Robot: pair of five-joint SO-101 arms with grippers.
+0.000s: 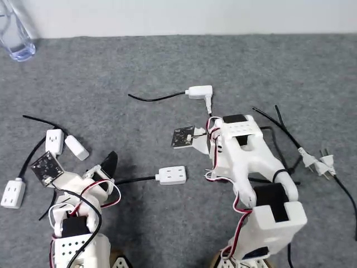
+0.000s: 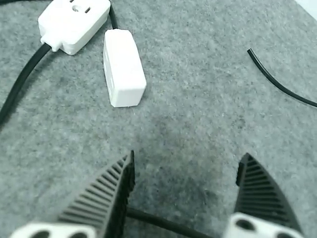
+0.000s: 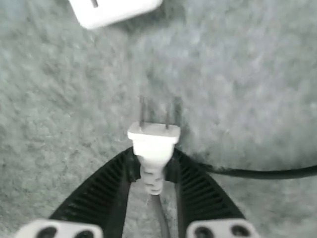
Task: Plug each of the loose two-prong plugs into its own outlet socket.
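Found the right end effector (image 3: 151,163) clamped on the white plug (image 3: 153,141) by its body, prongs pointing straight away from the wrist along the end effector's own line. Noted the nearest socket (image 3: 111,11) just ahead of the prongs and slightly off to one side, not touching, long axis lying roughly along the prongs' line in the high view. Found the left end effector (image 2: 188,161) spread wide over a black cord, grasping nothing, well apart from that socket. Judged the right arm nearer; slot face discernible, but alignment unconfirmed
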